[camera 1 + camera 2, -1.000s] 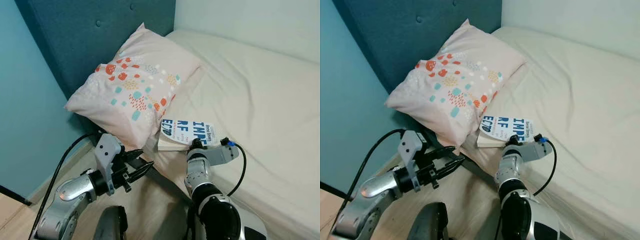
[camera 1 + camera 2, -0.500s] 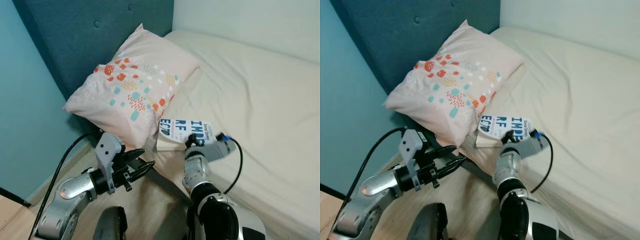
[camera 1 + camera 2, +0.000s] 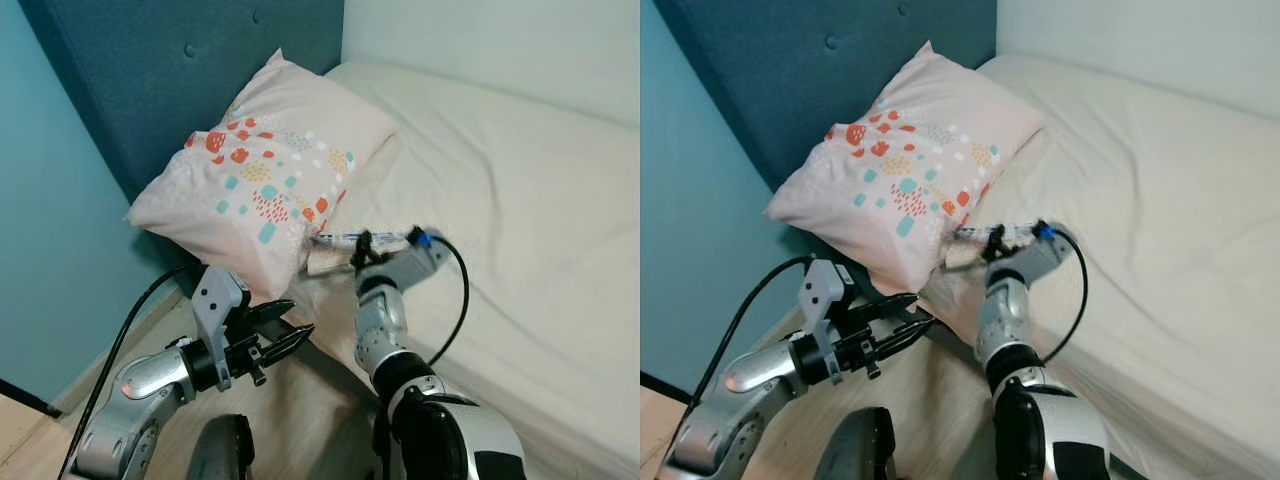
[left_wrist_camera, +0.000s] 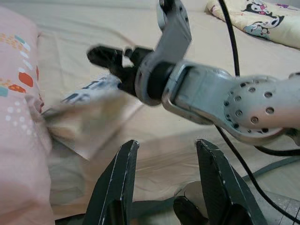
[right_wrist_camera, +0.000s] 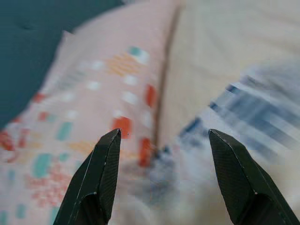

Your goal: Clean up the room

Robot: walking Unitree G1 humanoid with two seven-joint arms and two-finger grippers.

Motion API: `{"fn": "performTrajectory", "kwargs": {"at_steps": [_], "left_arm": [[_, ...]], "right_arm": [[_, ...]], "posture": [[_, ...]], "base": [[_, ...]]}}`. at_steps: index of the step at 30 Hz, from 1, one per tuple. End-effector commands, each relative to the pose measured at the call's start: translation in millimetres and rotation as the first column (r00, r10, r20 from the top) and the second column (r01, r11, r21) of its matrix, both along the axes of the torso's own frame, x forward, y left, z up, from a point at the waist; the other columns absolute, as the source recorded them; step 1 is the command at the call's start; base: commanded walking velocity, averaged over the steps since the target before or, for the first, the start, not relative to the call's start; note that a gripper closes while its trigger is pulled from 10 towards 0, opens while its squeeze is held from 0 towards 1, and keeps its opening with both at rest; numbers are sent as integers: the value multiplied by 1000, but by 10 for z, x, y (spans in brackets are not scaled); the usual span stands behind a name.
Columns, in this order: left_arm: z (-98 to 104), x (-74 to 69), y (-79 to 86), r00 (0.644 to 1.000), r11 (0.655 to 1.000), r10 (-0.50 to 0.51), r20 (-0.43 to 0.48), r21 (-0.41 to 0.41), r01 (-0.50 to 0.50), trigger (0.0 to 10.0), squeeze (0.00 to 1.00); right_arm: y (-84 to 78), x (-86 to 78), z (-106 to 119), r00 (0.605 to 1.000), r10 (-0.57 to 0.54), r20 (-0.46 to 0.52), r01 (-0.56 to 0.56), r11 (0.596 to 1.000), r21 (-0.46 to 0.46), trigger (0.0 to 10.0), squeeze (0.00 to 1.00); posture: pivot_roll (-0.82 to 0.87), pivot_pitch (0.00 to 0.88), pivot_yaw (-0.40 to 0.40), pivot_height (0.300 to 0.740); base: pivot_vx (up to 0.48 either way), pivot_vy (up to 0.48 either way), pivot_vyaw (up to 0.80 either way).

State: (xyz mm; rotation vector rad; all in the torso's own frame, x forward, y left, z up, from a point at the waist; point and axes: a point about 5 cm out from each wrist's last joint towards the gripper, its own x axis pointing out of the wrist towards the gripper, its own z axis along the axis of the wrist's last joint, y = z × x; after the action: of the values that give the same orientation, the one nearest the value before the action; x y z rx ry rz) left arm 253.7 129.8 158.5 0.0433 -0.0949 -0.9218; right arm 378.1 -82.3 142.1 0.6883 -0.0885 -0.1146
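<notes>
A white book with blue lettering point(image 3: 328, 250) is tipped up on the bed, its near side lifted, against the lower edge of the patterned pillow point(image 3: 270, 170). It looks blurred in the left wrist view point(image 4: 86, 115) and the right wrist view point(image 5: 243, 117). My right gripper point(image 3: 362, 243) hovers just over the book's near end, beside the pillow, and hides most of the cover. Its fingers point(image 5: 105, 178) stand wide apart and open. My left gripper point(image 3: 290, 335) is open with nothing in it, low beside the bed and short of the book.
The cream bed point(image 3: 500, 190) stretches to the right and back. A teal headboard point(image 3: 150, 70) and a teal wall stand behind and left of the pillow. Wooden floor point(image 3: 300, 420) lies beside the bed under my arms. Another patterned cushion point(image 4: 262, 18) lies farther off on the bed.
My right gripper has risen and moved forward over the book toward the pillow. The book's cover, earlier plainly readable, now shows edge-on and blurred. The left arm has barely moved.
</notes>
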Motion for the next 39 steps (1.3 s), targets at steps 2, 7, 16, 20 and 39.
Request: {"fn": "performTrajectory", "kwargs": {"at_steps": [2,7,16,20,39], "left_arm": [[-28,-17,15,1000,1000,-9,-17,-2,9,10000,0],[-30,-15,14,1000,1000,-10,-17,-1,10,10000,0],[-69,71,39,997,998,67,-29,13,-67,10000,0],[-160,276,199,921,922,387,-36,21,-386,10000,0],[-526,371,6,792,809,581,-187,23,-588,10000,0]], "right_arm": [[786,-182,134,982,180,55,-183,981,61,10000,0],[813,-163,291,972,194,134,-199,980,19,10000,0],[548,-17,406,973,168,158,-152,983,-104,10000,0],[9,91,281,988,112,109,-77,956,-284,10000,0],[-877,-474,-549,981,174,-89,-187,692,-697,10000,0]], "posture": [[122,168,3,588],[121,168,7,588],[122,168,5,588],[102,150,0,588],[-5,65,-8,588]], "base": [[0,0,0],[0,0,0],[0,0,0],[0,0,0],[0,0,0]]}}
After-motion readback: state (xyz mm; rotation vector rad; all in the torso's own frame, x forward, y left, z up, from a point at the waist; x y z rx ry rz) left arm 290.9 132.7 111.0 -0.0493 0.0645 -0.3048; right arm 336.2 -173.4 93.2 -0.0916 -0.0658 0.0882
